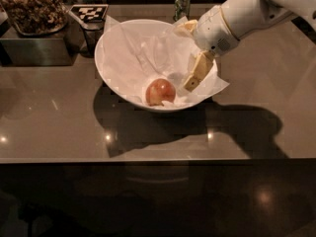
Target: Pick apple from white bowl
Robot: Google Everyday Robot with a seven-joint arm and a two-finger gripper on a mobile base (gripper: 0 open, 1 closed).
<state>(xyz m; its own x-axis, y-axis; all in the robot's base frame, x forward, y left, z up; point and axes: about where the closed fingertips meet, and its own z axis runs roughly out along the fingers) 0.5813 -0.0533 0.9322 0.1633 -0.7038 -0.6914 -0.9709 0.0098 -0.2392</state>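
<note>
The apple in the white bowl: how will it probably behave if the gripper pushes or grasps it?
The apple is round and lies on crinkled paper in the white bowl, so a push would probably roll it. Its skin looks glossy, so it may slip. The gripper hangs over the bowl's right side, apart from the apple.
</note>
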